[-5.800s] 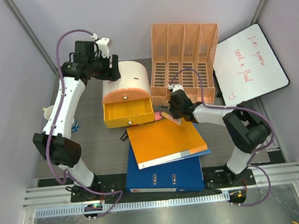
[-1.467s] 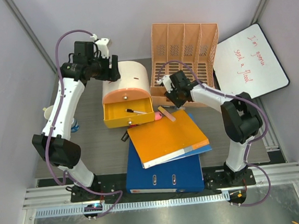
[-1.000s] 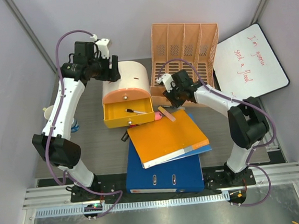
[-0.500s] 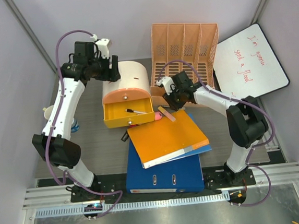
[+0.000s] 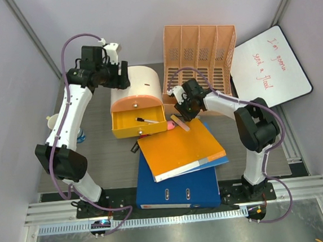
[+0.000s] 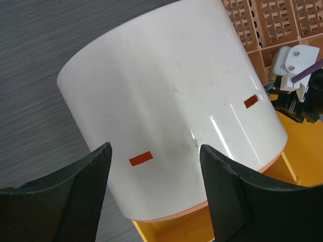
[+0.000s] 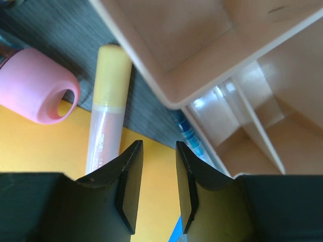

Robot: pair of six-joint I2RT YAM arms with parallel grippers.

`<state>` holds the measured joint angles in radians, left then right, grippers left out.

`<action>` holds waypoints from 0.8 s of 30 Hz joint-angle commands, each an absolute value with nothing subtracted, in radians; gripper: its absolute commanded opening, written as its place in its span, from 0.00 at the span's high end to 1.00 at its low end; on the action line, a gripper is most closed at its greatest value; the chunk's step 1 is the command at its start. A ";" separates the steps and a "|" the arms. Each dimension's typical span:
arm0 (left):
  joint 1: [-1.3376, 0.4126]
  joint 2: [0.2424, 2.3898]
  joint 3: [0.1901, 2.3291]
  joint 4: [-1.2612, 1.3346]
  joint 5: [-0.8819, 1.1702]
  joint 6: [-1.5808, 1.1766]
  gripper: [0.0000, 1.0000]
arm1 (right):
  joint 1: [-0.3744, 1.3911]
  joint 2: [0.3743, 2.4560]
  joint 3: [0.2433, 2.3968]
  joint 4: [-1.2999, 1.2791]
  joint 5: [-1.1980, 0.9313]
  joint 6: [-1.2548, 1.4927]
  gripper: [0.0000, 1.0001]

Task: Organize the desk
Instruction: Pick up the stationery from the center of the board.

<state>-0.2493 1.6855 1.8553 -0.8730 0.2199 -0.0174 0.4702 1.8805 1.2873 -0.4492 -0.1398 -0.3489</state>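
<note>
The desk is dark grey wood-grain. On it stands a white drawer box whose yellow drawer is pulled out, with a black pen inside. My left gripper hovers open over the box, its fingers wide apart and empty. My right gripper is open by a narrow gap, empty, just above the orange folder. A yellow highlighter and a pink ring-shaped piece lie just left of it, and a blue pen lies under the file rack.
The orange folder lies on a blue binder at the front centre. An orange file rack stands at the back and a whiteboard at the right. A mug sits at the left edge, and a black clip lies by the folder.
A pen now lies in the drawer, which looked empty in the earliest frame. Over the last second my right gripper turned but barely shifted. The left arm stayed still.
</note>
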 commanded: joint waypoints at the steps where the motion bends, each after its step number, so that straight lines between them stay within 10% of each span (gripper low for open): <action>1: -0.253 1.664 1.861 -0.838 0.212 -0.005 0.29 | 0.472 1.905 1.354 -0.430 -0.112 -0.385 0.62; 24: -0.253 1.680 1.884 -0.850 0.206 0.025 0.29 | 0.448 1.971 1.376 -0.397 -0.083 -0.403 0.62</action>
<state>-0.2493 1.6855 1.8553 -0.8726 0.2153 0.0093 0.4660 1.9640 1.3430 -0.4488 -0.1169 -0.3866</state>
